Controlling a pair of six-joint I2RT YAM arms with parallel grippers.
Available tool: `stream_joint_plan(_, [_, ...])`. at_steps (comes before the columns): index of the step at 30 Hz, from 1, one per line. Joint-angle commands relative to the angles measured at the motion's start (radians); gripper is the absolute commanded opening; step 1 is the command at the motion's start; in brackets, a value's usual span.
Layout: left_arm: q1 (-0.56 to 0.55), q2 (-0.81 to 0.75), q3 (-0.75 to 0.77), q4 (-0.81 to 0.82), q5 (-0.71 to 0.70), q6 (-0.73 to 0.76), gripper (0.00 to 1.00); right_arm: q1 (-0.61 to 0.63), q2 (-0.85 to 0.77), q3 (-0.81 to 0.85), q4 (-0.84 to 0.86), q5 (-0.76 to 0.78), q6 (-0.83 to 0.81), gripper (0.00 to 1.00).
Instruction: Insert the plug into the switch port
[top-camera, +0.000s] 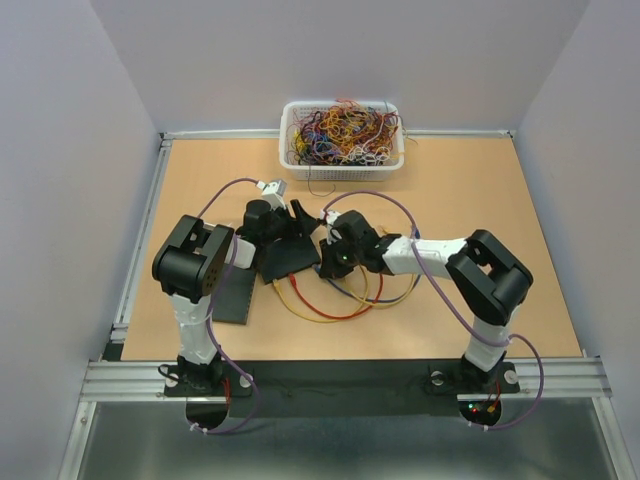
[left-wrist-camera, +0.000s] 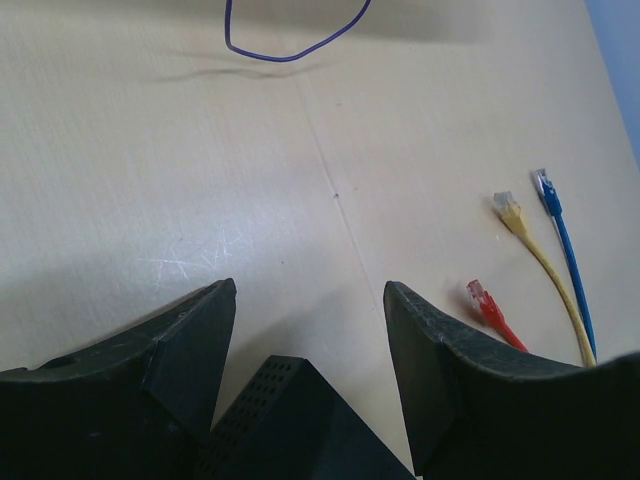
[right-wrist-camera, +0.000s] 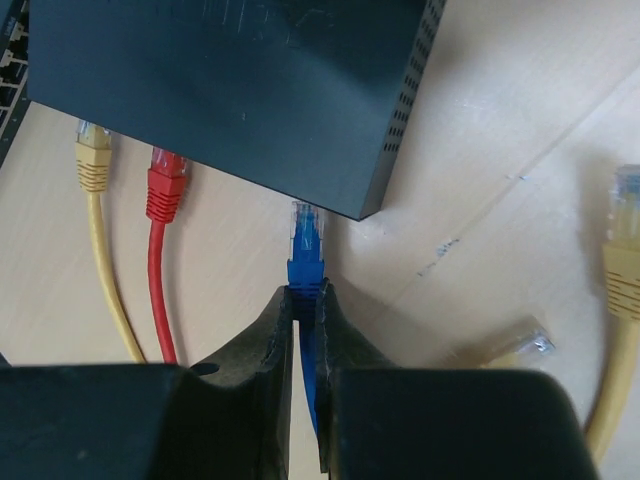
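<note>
Item: blue cable plug with clear tip (right-wrist-camera: 305, 245), pinched in my right pincer (right-wrist-camera: 305, 296), long axis pointing straight away from me at the black metal switch box (right-wrist-camera: 230, 90) corner. My left pincer (left-wrist-camera: 305, 300) gapes wide astride that box.

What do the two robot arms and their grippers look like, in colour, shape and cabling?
Both arms mix white links with bulky black joint housings. A purple cable loops along each arm down to its base. The left gripper has broad, black, wedge-shaped fingers; the right gripper has black fingers tapering to narrow tips. A green light glows near the right wrist.
</note>
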Motion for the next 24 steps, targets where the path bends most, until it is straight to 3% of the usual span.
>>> stream_joint_plan(1, [0.001, 0.031, -0.037, -0.223, -0.045, -0.018, 0.73, 0.010, 0.026, 0.081, 0.020, 0.069, 0.000, 0.00])
stream_joint_plan(17, [0.001, 0.019, -0.057, -0.268, -0.068, -0.059, 0.73, 0.008, 0.068, 0.207, -0.052, 0.288, -0.045, 0.00])
stream_joint_plan(24, [0.007, 0.047, -0.028, -0.277, -0.073, -0.053, 0.73, 0.010, 0.055, 0.217, -0.068, 0.249, -0.051, 0.00])
